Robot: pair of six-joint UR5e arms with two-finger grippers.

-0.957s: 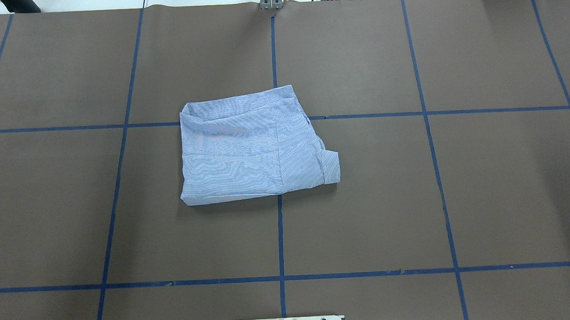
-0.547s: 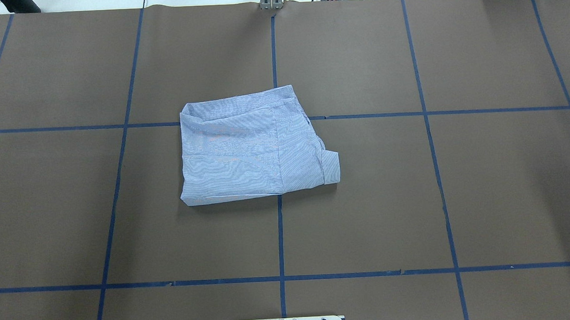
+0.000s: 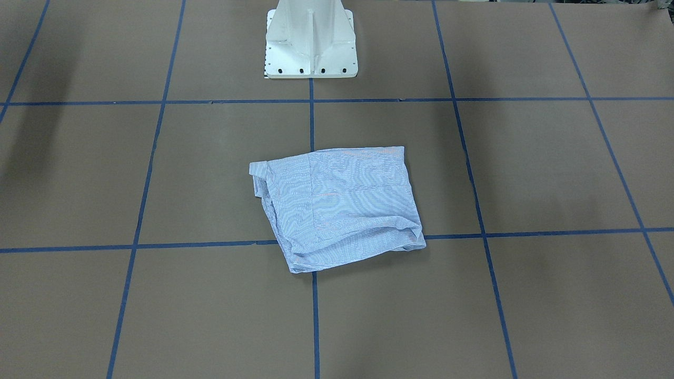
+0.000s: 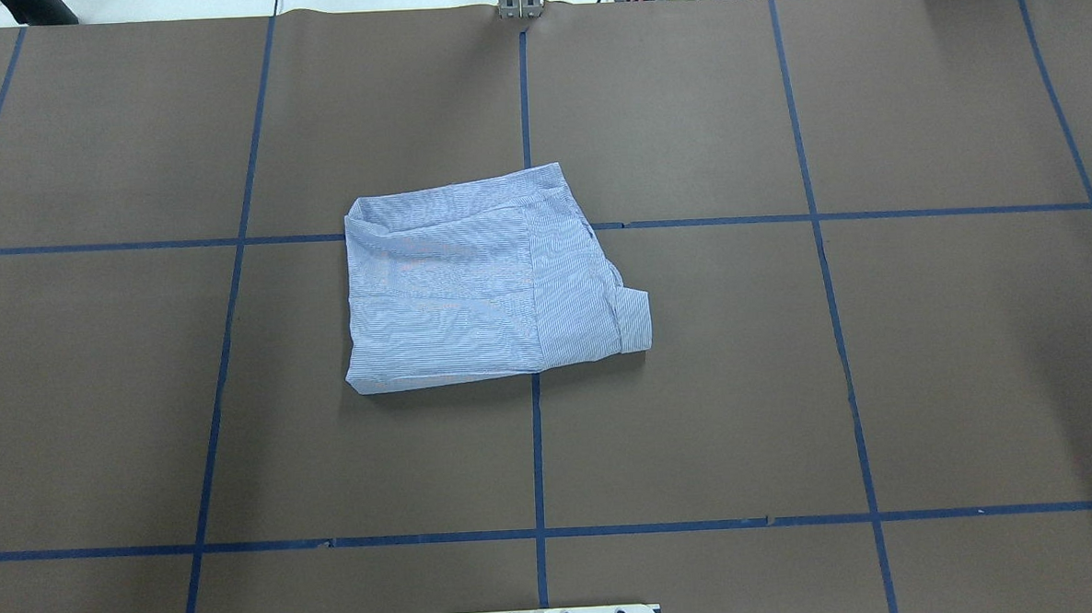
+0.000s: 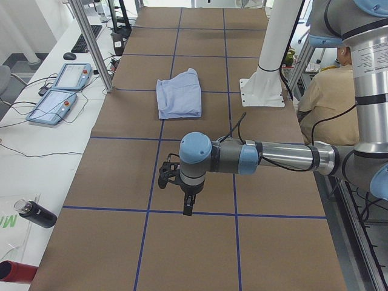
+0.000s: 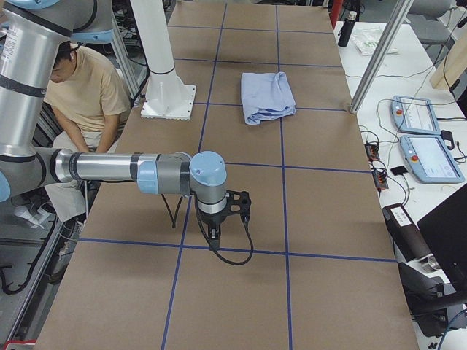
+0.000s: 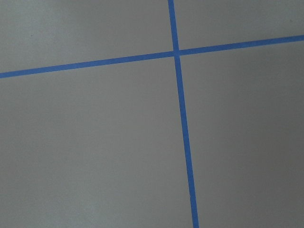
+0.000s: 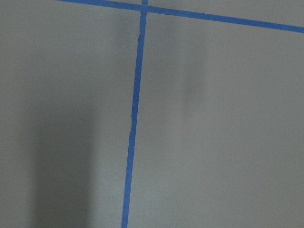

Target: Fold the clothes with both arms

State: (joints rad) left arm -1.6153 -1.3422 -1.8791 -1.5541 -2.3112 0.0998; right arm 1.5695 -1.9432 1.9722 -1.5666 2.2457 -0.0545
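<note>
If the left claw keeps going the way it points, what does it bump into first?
Probably just the brown table, near a blue tape line. The left claw points down, and its wrist camera shows only bare table and tape. The shirt lies far away.

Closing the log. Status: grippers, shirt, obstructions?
Left gripper and right gripper far from shirt, open or shut unclear. It lies folded on the table, untouched. Nothing blocking it.

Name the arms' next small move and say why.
Probably just stay parked: the striped shirt lies folded compactly at the middle of the table, and the left tool and right tool hang far from it. Only a cuff juts from one corner.
</note>
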